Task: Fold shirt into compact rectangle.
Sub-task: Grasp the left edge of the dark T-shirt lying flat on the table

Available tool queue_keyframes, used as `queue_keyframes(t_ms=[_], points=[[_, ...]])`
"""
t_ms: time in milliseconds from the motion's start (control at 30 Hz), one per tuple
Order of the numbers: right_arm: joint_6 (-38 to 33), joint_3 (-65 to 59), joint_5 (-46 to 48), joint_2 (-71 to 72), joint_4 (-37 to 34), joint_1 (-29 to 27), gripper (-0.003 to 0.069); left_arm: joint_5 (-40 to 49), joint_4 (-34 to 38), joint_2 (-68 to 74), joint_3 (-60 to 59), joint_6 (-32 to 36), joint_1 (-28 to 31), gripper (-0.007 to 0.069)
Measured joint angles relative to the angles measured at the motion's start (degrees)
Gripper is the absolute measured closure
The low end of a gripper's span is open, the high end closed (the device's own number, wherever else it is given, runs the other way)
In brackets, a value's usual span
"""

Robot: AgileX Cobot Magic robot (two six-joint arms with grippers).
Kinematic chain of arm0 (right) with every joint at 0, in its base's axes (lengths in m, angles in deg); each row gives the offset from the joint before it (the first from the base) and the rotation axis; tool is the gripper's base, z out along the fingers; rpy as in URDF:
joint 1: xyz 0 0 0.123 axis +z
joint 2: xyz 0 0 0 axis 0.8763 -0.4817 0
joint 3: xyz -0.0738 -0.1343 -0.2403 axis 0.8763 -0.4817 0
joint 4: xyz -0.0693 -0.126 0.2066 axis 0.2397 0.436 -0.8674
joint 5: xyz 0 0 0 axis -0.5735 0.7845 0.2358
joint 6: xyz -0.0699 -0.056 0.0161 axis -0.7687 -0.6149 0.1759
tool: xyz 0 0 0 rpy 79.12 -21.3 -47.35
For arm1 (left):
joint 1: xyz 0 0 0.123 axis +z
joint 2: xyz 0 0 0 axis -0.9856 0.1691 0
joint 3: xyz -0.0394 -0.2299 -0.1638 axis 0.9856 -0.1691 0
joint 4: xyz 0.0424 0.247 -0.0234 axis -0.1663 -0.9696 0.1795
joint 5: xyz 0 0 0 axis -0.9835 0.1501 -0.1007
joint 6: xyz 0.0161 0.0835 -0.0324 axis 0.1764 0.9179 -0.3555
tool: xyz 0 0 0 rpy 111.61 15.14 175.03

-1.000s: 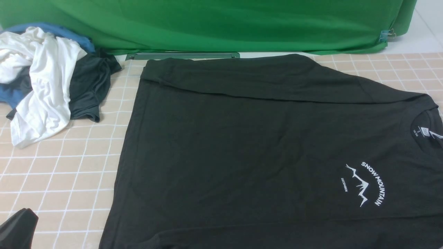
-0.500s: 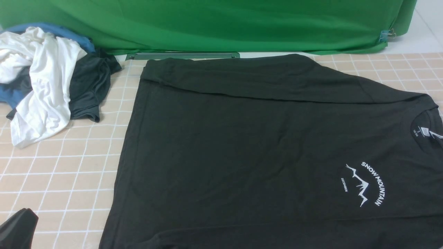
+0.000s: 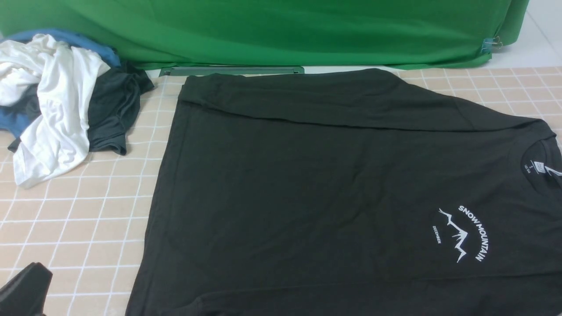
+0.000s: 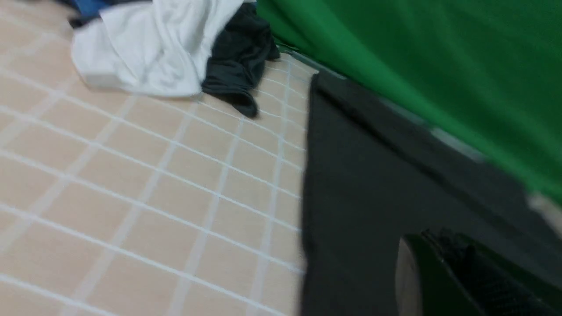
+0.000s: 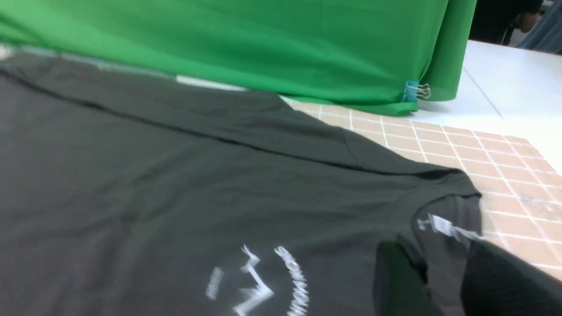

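one shirt (image 3: pixel 307 184) is laid out, three garments (image 3: pixel 57 101) heaped nearby — right gripper (image 5: pixel 443 285) is seen parted, left gripper (image 4: pixel 461 276) is shut.

The shirt (image 3: pixel 307 184) below the right claw (image 5: pixel 434 267) is matt black cloth. The table cover (image 3: pixel 88 219) beside the left claw (image 3: pixel 24 289) looks smooth and matt. Beyond both claws, the green backdrop (image 3: pixel 263 30) is faintly sheeny cloth.

green backdrop (image 3: pixel 281 30) across the far side. below its left end, a crumpled pile: white garment (image 3: pixel 57 109) over blue cloth (image 3: pixel 13 123), dark grey garment (image 3: pixel 109 109) alongside. binder clip (image 3: pixel 491 44) on its right corner
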Motion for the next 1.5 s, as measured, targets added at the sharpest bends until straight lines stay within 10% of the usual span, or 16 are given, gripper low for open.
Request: queue_keyframes(t_ms=[233,600,800,1100,1500], points=[[22.21,0.00,-2.00,0.00,-14.77,0.00,0.0416,-1.94,32.74,0.00,0.00,-16.54,0.00,0.0608],[25.36,0.00,-9.26,0.00,-17.84,0.04,0.0429,-4.50,34.58,0.00,0.26,-16.43,0.00,0.0608],[18.24,5.55,-23.33,-2.42,-18.32,0.11,0.0596,6.16,27.73,4.48,14.75,-9.76,0.00,0.0608],[-10.61,41.37,25.23,-27.36,-11.13,0.11,0.0628,48.70,11.86,40.95,39.93,2.32,0.00,0.0608],[-15.38,47.46,44.67,-42.02,-8.36,0.23,0.0624,42.78,14.11,66.69,37.61,10.14,-8.45,0.0604]])
